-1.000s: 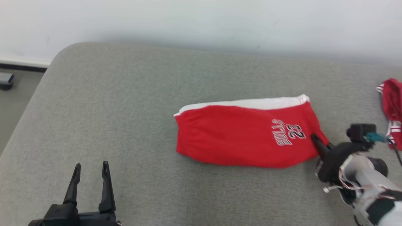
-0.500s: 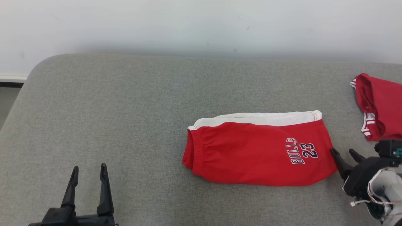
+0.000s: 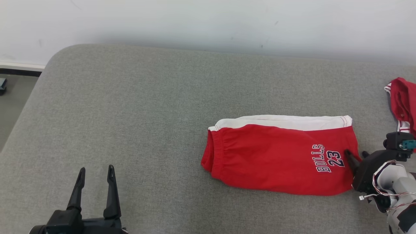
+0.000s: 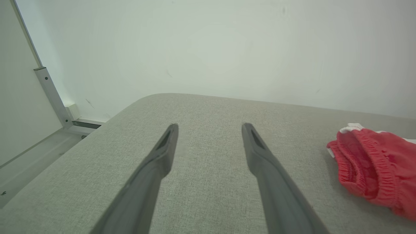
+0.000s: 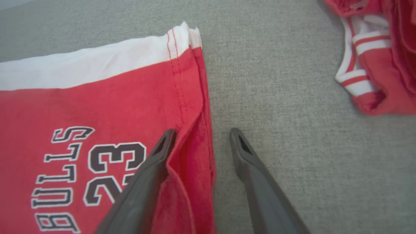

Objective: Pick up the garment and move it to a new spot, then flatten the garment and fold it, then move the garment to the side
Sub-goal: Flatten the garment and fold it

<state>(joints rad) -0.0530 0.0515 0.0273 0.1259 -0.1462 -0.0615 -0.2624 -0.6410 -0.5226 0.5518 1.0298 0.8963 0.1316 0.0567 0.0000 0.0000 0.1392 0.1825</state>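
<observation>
The right tool [image 3: 356, 152] is released, straddling the shorts [image 3: 279, 159] at their hem; left tool [image 3: 96, 168] released; another red garment [image 3: 403, 100], perhaps a jersey, lies nearby.

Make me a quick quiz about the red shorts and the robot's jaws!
1. True or false: the red Bulls shorts lie flat on the grey padded surface.
2. Which number is printed on them?
3. The right gripper has its jaws: A) shut on the shorts, B) open, straddling the shorts' hem, C) holding a sock.
Key: 1 true; 2 23; 3 B.
</observation>
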